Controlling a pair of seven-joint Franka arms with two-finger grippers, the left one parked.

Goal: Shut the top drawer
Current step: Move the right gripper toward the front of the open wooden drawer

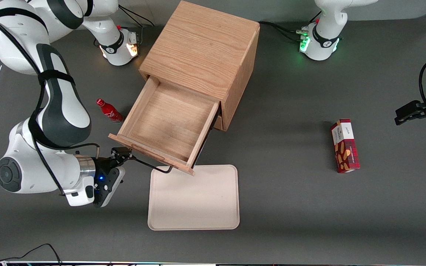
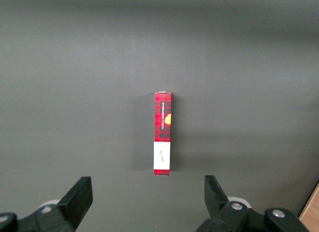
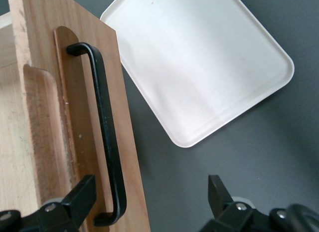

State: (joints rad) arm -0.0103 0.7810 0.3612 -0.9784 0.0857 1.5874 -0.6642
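While hovering well above the counter (image 1: 290, 207) at the working arm's end, holding the claw (image 1: 125, 154) (image 3: 150, 184) with fingers spread apart. Clamping on nothing. Straddling one end of the thin black handle (image 1: 150, 165) (image 3: 107, 132): in the right wrist view, standing with one finger (image 3: 79, 199) before the drawer front and the other (image 3: 219, 194) over bare counter, with the handle's end lying between them.

Standing upright just beside the drawer's side wall: a small red bottle (image 1: 108, 112), cap pointing up.

Standing pulled far out of the wooden cabinet (image 1: 202, 48): the top drawer (image 1: 168, 122) (image 3: 45, 142), showing its bare oak floor, with its front panel facing the front camera at a slant.

Lying flat on the counter, nearer to the front camera than the drawer: a cream tray (image 1: 194, 199) (image 3: 199, 67). Overlapping the tray's edge in the front view: one corner of the drawer front.

Lying on its long narrow side toward the parked arm's end, well apart from the cabinet: a red plaid box (image 1: 345, 146) (image 2: 163, 133).
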